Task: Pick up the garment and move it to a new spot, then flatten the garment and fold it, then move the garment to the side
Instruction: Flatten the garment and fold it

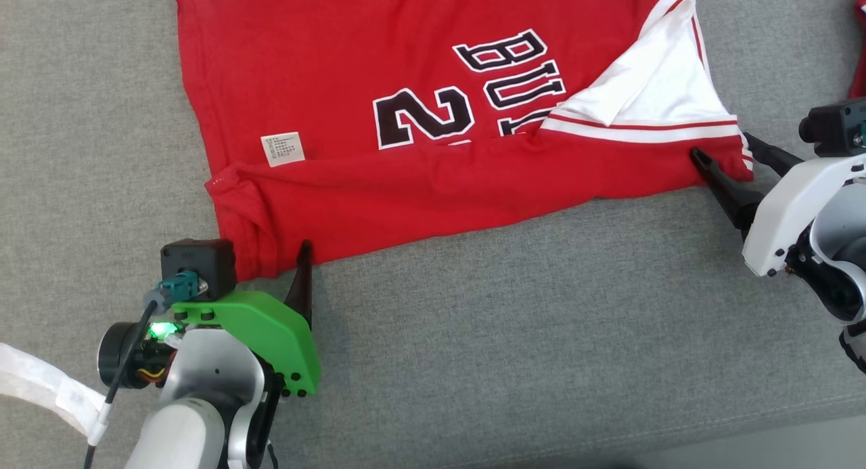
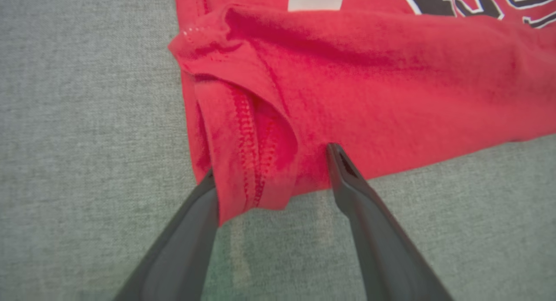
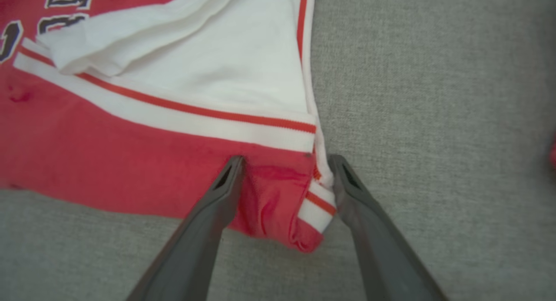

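- Garment [image 1: 433,117] is lying across the grey fabric surface [image 1: 507,361], its near edge folded over
- Left wrist view is showing a stitched hem bunching between the spread, unclamped fingers of the left gripper [image 2: 271,162]
- Right gripper [image 3: 285,158] is gaping around the striped corner
- Bare surface is stretching nearward; another red item [image 1: 859,56] is sitting far right

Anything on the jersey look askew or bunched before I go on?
Yes. The jersey is not flat: its corner by the left gripper is bunched, hem curled over, and a white flap lies folded across the lettering near the right gripper. Both sets of fingers stand open around the corners.
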